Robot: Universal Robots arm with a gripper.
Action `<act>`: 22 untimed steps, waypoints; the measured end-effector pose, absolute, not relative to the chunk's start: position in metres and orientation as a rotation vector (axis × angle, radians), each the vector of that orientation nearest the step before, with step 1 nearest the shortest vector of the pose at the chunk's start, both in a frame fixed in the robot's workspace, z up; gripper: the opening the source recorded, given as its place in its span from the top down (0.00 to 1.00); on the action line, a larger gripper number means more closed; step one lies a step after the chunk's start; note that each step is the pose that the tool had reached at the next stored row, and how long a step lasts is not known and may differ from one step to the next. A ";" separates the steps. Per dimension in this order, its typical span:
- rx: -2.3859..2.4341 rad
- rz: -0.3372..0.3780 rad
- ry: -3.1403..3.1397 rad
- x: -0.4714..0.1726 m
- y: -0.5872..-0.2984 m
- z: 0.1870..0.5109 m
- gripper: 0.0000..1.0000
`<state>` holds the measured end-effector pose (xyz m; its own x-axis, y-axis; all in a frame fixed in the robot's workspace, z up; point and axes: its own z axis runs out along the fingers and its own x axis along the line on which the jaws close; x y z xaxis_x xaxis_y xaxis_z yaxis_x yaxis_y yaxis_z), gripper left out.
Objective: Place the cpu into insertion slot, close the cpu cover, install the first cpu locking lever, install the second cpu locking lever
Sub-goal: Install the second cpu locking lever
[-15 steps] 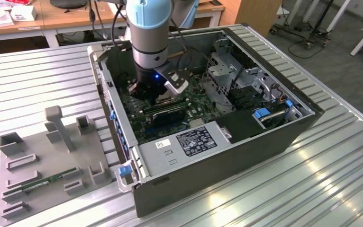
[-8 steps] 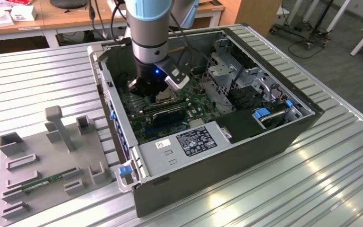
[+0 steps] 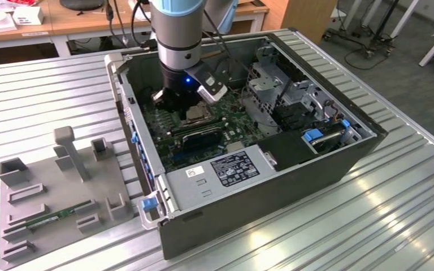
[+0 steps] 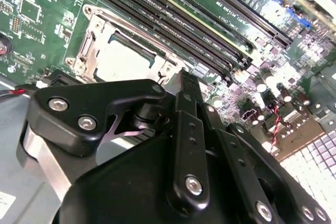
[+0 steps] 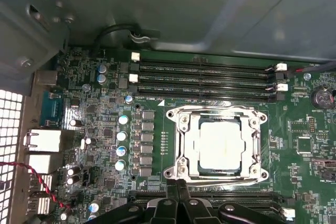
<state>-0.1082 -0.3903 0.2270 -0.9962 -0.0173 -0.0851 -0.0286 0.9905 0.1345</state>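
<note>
claw shut and empty over a seated cpu

while the arm stands inside the open case [image 3: 293, 169] on the ribbed counter [image 3: 398, 226], the claw [image 5: 178, 186] hangs just beside the near edge of the slot [image 5: 178, 174], its two fingers [image 4: 188, 85] pressed together with nothing between them. the cpu [image 5: 220, 144] already lies flat in the slot, its pale metal top showing through the window of the cover [image 5: 216, 113], which appears to be down around it. so the first step looks done, and the second most likely too.

what remains is harder to judge. thin silvery rods run along the slot's edges in both wrist views, but i cannot tell whether either lever is hooked down or loose. going by the claw's closed tips sitting at the slot's edge, the work seems to be at the lever stage, with at least one lever likely not yet locked.

in the exterior view, a grey fixture tray [image 3: 51, 203] with a green memory stick [image 3: 51, 219] sits on the counter at that view's left, well apart from the case.
</note>
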 end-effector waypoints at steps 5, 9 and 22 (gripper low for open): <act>-0.035 0.207 3.051 -0.100 -0.390 0.227 0.89; -0.035 0.202 3.052 -0.091 -0.390 0.227 0.89; -0.032 0.199 3.061 -0.077 -0.389 0.226 0.89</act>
